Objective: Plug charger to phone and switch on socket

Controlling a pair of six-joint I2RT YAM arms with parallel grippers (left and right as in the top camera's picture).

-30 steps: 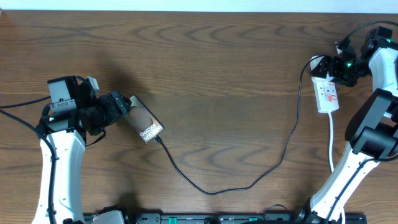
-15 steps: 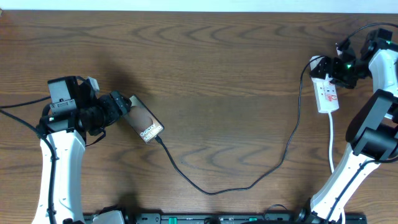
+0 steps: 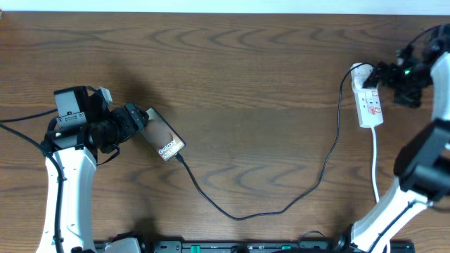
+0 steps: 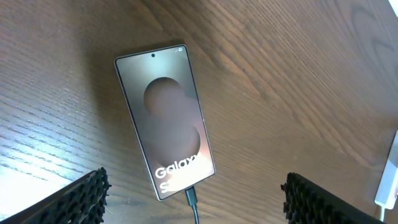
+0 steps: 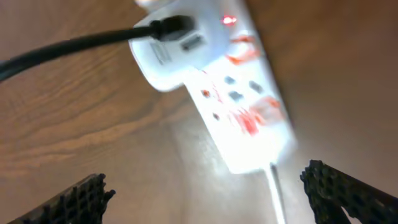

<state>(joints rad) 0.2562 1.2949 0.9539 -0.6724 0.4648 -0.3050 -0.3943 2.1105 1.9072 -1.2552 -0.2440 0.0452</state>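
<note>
The right tool point(image 5: 211, 198), fingers spread wide and holding nothing, hovers above the white power strip point(image 5: 249, 106), which lies near the far right corner of the desk point(image 3: 232, 63). A small red lamp point(image 5: 229, 20) glows at the strip's far end, beside the white-and-black charger plug point(image 5: 165, 43) seated there. From that plug the thin black charger cable point(image 3: 281, 209) loops toward the near edge, then runs to the Galaxy phone point(image 4: 165, 127), which lies flat near the left edge with the cable tip in its port. The left tool point(image 4: 199, 202), also spread and empty, sits just beside the phone. Both steps look done: charger connected, switch apparently on. Only drawing the arms clear seems left.
</note>
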